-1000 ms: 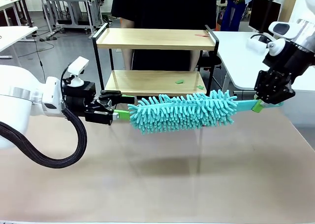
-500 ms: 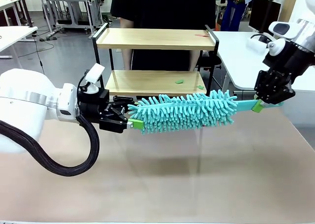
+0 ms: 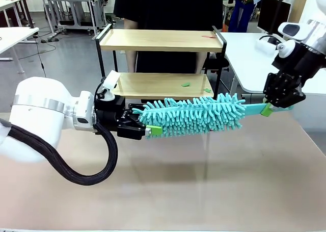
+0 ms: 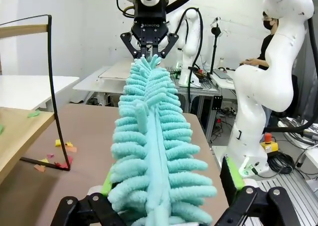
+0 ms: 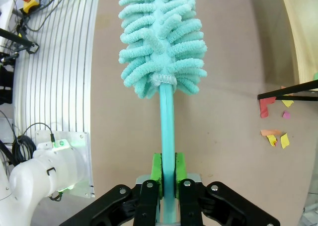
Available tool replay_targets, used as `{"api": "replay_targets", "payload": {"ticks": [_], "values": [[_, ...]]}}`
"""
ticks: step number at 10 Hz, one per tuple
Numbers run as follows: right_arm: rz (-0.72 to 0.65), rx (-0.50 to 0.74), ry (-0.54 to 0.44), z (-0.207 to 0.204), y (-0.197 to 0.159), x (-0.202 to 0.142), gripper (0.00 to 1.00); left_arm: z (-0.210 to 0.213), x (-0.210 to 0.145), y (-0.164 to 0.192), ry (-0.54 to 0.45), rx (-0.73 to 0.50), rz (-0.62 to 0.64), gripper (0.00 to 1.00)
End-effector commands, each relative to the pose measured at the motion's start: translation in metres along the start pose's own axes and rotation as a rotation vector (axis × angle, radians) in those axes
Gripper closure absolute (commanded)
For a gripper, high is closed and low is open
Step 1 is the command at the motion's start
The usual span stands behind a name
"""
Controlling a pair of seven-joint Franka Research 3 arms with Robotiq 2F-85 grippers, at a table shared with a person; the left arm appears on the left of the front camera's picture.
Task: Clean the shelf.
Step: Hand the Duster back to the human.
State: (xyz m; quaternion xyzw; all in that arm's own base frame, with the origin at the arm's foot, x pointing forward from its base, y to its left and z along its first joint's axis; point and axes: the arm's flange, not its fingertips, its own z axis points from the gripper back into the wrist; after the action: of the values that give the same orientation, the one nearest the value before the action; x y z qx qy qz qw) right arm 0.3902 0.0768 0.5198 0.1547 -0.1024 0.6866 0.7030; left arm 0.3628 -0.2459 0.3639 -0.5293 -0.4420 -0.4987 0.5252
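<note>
The shelf stands at the far side of the table, in front of a person in dark clothes, with its two wooden boards held in a thin black frame. Small green scraps lie on the lower board, a red scrap lies on the upper board, and the right wrist view shows more coloured scraps on the table by a shelf leg. A teal duster hangs level above the table in front of the shelf, its fluffy head pointing toward the left arm and its flat handle running to the right. The right gripper is pressed together on the end of that handle; the right wrist view shows the green pads clamping the teal strip from both sides. The left gripper has its jaws spread wide around the tip of the fluffy head. The left wrist view shows the two fingers standing apart on either side of the teal strands, and whether the pads touch the strands I cannot tell.
</note>
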Motion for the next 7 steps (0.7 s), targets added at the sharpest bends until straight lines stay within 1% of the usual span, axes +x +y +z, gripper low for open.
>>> {"api": "replay_targets", "payload": {"ticks": [1, 3, 4, 5, 6, 7], "values": [[0.003, -0.006, -0.019, 0.0004, 0.0002, 0.0000, 0.87, -0.0120, -0.0053, 0.0044, -0.012, 0.003, -0.027, 0.00], [0.003, -0.006, -0.019, 0.0004, 0.0002, 0.0000, 0.87, -0.0165, -0.0086, 0.0051, -0.020, -0.005, -0.039, 0.00], [0.003, -0.006, -0.019, 0.0004, 0.0002, 0.0000, 0.87, -0.0163, -0.0094, 0.0059, -0.018, 0.003, -0.047, 0.55], [0.003, -0.006, -0.019, 0.0004, 0.0002, 0.0000, 0.87, -0.0146, -0.0090, 0.0049, -0.001, 0.004, -0.066, 0.58], [0.003, -0.006, -0.019, 0.0004, 0.0002, 0.0000, 0.87, -0.0130, -0.0085, 0.0048, 0.003, 0.004, -0.072, 1.00], [0.003, -0.006, -0.019, 0.0004, 0.0002, 0.0000, 0.87, -0.0120, -0.0076, 0.0047, 0.006, 0.008, -0.079, 1.00]]}}
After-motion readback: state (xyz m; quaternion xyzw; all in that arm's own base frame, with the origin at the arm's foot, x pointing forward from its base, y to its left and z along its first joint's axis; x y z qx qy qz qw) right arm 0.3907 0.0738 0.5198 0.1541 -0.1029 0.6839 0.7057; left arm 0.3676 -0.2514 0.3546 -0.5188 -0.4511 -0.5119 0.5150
